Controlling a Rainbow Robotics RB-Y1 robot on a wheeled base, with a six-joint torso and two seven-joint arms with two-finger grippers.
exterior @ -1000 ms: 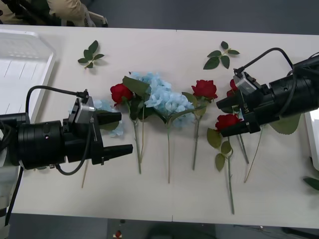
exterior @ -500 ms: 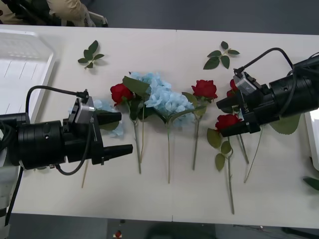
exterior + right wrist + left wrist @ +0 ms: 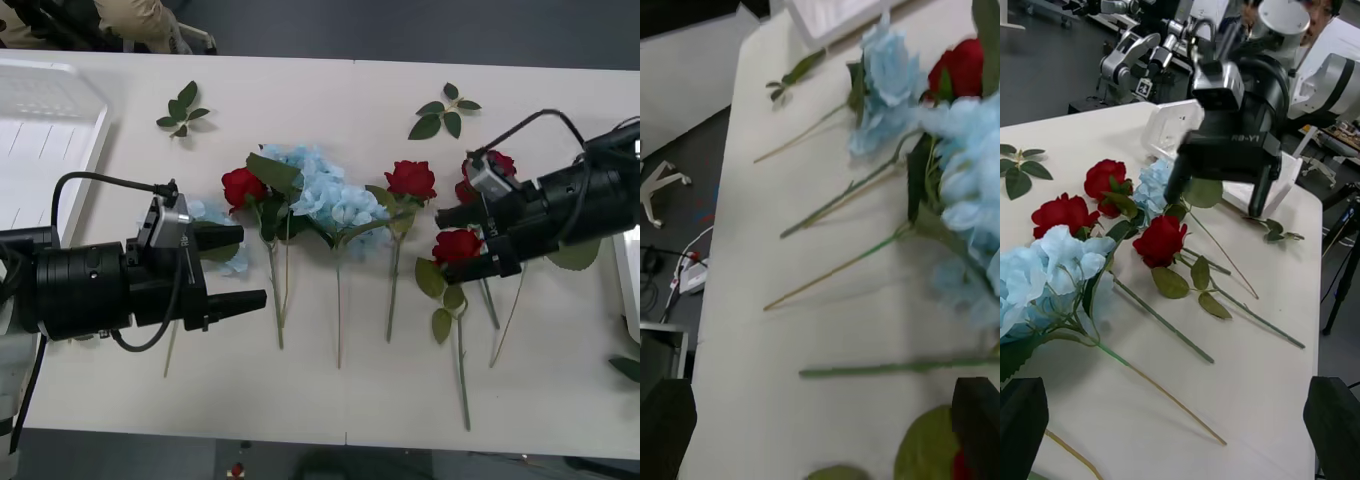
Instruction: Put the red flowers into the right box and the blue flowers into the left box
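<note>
Two claws hang over the white counter point(image 3: 330, 395), each with its fingers apart and holding nothing. The left claw point(image 3: 240, 268) hovers low at the near left, its fingers reaching toward the blue flowers point(image 3: 325, 200), one small blue head just beside its far finger. The right claw point(image 3: 462, 241) sits at the right, its fingers straddling one bloom of the red flowers point(image 3: 456, 245) without closing on it; another bloom lies just behind it by the wrist. More red flowers lie in the row: one at the left edge of the blue cluster, one just right of it, stems pointing toward the near edge. The left box point(image 3: 45, 140) stands at the far left. The right box point(image 3: 630, 275) shows only as a white rim at the right edge. Two leaf sprigs point(image 3: 182, 108) lie at the far side, well apart.
</note>
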